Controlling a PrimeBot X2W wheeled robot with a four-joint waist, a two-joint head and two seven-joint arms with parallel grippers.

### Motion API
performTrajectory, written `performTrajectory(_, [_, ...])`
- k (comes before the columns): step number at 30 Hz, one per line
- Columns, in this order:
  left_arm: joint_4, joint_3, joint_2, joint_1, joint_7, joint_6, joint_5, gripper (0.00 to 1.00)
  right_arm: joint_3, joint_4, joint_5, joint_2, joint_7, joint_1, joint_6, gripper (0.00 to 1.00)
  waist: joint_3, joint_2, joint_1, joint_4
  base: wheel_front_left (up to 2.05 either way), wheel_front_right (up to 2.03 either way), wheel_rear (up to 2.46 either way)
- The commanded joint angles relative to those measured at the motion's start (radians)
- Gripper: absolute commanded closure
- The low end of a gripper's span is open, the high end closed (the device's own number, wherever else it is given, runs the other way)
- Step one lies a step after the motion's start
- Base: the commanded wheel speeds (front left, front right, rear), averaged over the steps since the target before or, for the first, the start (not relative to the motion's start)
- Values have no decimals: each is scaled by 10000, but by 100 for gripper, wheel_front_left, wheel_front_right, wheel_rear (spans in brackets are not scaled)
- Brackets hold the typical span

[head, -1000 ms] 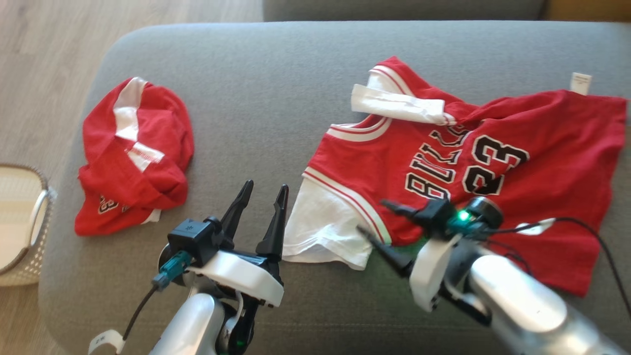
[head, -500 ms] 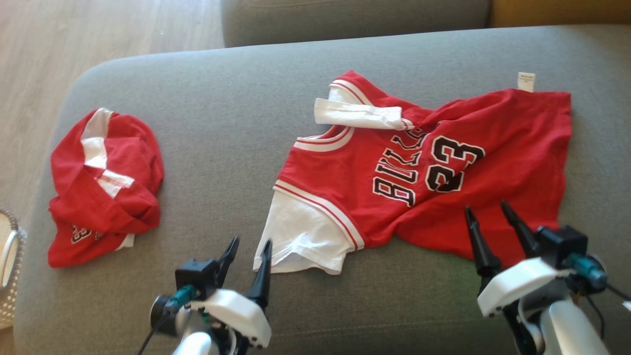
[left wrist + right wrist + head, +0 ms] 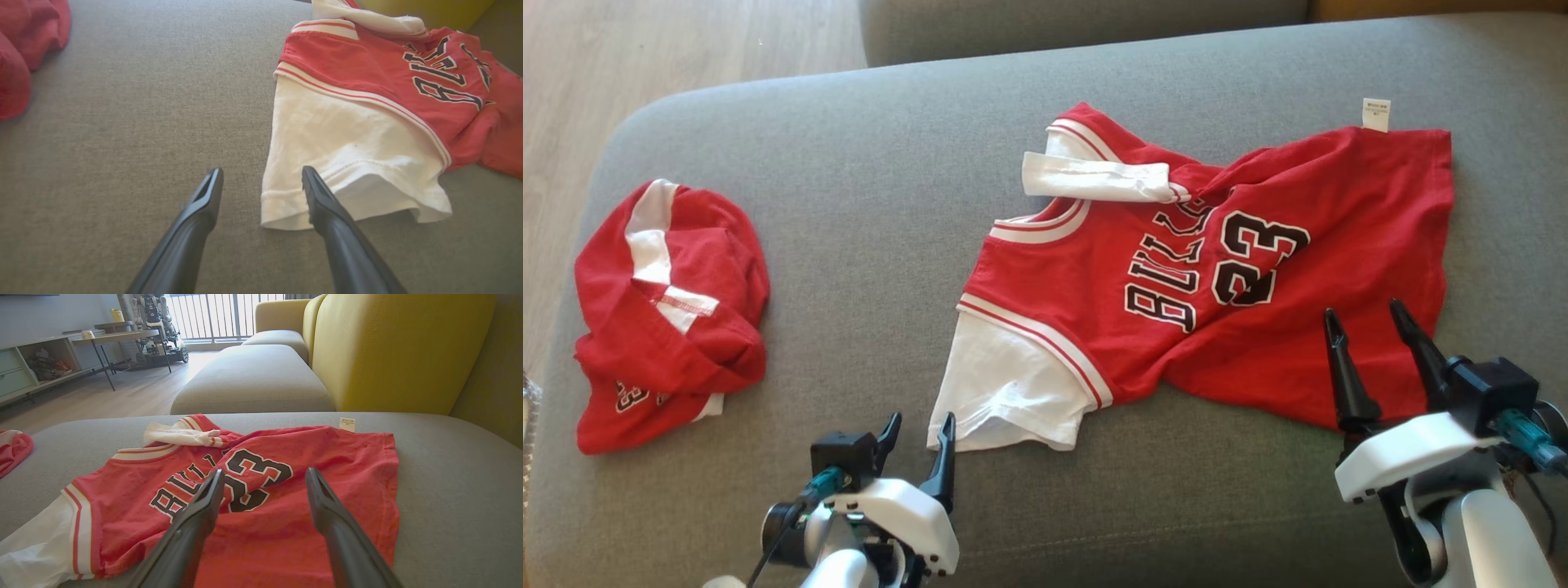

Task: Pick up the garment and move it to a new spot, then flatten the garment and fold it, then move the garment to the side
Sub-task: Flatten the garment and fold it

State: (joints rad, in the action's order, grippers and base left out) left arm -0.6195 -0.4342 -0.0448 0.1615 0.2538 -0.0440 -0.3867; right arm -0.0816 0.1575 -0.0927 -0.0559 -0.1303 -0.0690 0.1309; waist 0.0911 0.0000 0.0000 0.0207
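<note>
Garment [image 3: 1078,286] lies rumpled, print up, on the right half of the grey sofa cushion [image 3: 866,204], with its far white sleeve folded across the collar. Smaller red piece [image 3: 670,318] is bunched at the cushion's left end, well apart. Left claw [image 3: 921,419] is spread and empty, just beside the near sleeve. Right claw [image 3: 1363,310] is spread and empty over the near hem. Behind are a yellow backrest [image 3: 388,347], a second grey seat [image 3: 253,379] and wood floor [image 3: 686,49].
</note>
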Motion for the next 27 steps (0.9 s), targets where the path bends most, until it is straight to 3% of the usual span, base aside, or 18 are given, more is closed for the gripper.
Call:
performTrajectory(1, [156, 228, -56, 477, 80, -14, -46, 0, 192, -419, 76, 32, 16, -123, -2, 0, 46, 0, 0, -43, 0, 0, 0])
performTrajectory(11, [-885, -279, -55, 827, -148, -89, -361, 0, -72, -596, 60, 54, 7, -122, -2, 0, 173, 0, 0, -335, 0, 0, 0])
performTrajectory(12, [-958, -334, -55, 850, -188, -74, -421, 16, -86, -586, 57, 54, 2, -125, -2, 0, 176, 0, 0, -344, 0, 0, 0])
performTrajectory(13, [-1017, -385, -55, 871, -230, -46, -500, 54, -100, -571, 55, 54, -7, -127, -2, 0, 174, 0, 0, -349, 0, 0, 0])
performTrajectory(14, [-1059, -446, -55, 897, -259, 4, -568, 81, -114, -552, 53, 55, -15, -126, -2, 0, 169, 0, 0, -351, 0, 0, 0])
performTrajectory(15, [-1085, -515, -55, 933, -253, 51, -590, 100, -135, -527, 54, 55, -14, -117, -2, 0, 167, 0, 0, -347, 0, 0, 0])
performTrajectory(21, [-750, -361, -70, 1112, -32, -81, -660, 100, -617, -246, 308, 55, 47, 96, -2, 0, 98, 0, 0, -248, 0, 0, 0])
performTrajectory(27, [954, 509, -142, 1172, 71, -304, -537, 100, -1327, 292, -91, 56, 224, 351, -2, 0, 67, 0, 0, -194, 0, 0, 0])
